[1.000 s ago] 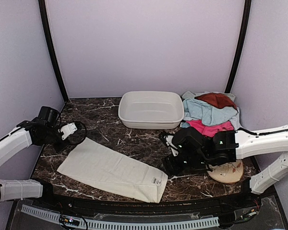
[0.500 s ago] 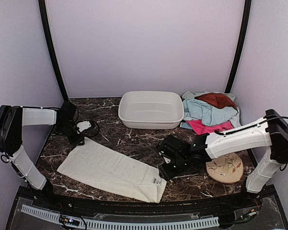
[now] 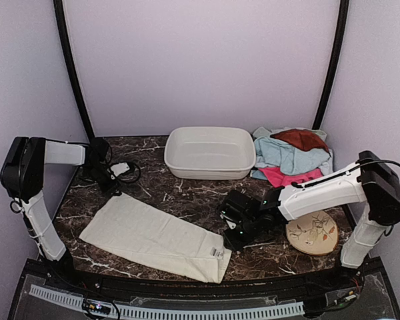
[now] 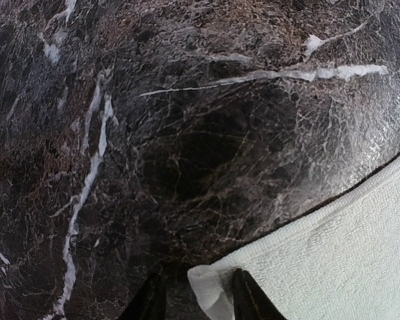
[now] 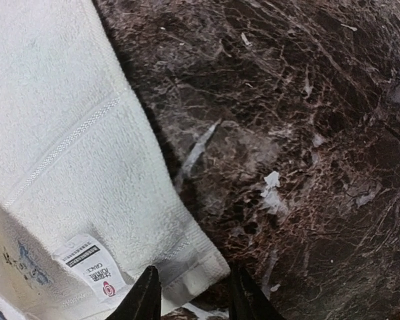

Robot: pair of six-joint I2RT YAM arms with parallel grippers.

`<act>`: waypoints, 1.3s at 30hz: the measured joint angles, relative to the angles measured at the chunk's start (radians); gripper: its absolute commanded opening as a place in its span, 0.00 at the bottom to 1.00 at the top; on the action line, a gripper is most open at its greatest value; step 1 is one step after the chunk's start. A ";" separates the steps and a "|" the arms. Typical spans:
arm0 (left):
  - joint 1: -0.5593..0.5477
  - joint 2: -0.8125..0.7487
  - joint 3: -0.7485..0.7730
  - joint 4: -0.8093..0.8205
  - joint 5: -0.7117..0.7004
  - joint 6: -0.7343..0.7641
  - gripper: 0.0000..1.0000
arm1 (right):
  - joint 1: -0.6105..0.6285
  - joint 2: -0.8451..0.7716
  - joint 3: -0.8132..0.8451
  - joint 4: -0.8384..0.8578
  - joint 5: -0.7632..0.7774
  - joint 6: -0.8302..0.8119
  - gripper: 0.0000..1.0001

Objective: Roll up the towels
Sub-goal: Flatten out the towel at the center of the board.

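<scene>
The cream-white terry hand towel [image 3: 153, 235] lies flat across the dark marble tabletop [image 3: 187, 197], with the left gripper [image 4: 199, 301] and right gripper [image 5: 195, 297] each straddling a far corner, jaws part-open and nothing pinched yet; the step is probably taking hold, so next both must close on cloth.

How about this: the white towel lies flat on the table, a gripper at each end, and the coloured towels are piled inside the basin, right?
Not quite. The coloured towels are piled beside the basin, not inside it, as the top view shows. The white towel lies flat on the table, left gripper and right gripper at its ends.
</scene>
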 measured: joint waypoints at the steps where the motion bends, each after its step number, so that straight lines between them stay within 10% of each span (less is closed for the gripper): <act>1: 0.001 0.002 0.004 -0.008 0.007 0.000 0.28 | -0.002 0.000 0.000 0.002 -0.003 0.001 0.30; 11: 0.007 0.005 0.009 -0.061 0.059 0.003 0.00 | -0.028 0.014 0.005 0.029 -0.040 0.001 0.00; 39: 0.032 -0.240 -0.005 -0.051 0.010 -0.024 0.00 | -0.150 -0.042 0.117 0.004 0.104 -0.096 0.00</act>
